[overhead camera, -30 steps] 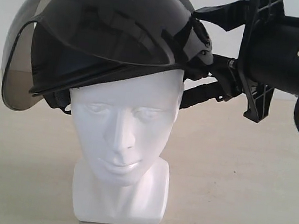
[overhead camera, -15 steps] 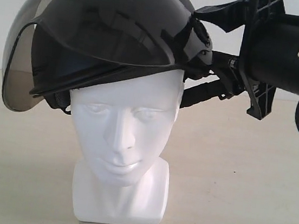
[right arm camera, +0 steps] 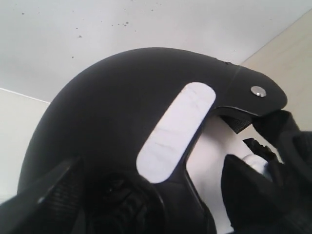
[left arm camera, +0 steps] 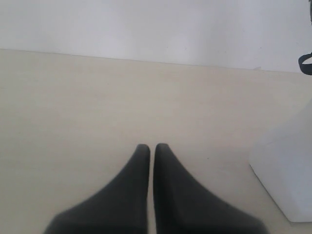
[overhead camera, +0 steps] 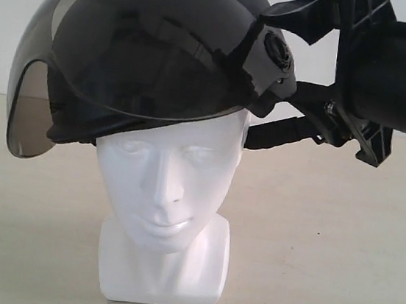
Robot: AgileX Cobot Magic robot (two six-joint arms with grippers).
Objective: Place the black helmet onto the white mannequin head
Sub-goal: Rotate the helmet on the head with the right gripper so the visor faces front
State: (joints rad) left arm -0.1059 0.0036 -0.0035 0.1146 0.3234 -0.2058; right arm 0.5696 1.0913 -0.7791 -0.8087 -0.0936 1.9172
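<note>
The matte black rounded helmet (overhead camera: 156,50) with its smoky visor sits on the glossy white mannequin head (overhead camera: 168,192), which stands on the pale worktop (overhead camera: 324,248). The right gripper (overhead camera: 262,78) is the nearer one. It reaches in sideways at the helmet's rim, with its jaws wide, one above the shell and one under the rim. I cannot tell whether they press it. The left gripper (left arm camera: 152,148), jaws together, is low beside the head's base. The chin strap is hard to make out.

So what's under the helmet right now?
The head: its face, neck and base show below the helmet. Its crown is covered, so how it seats inside can't be seen.
</note>
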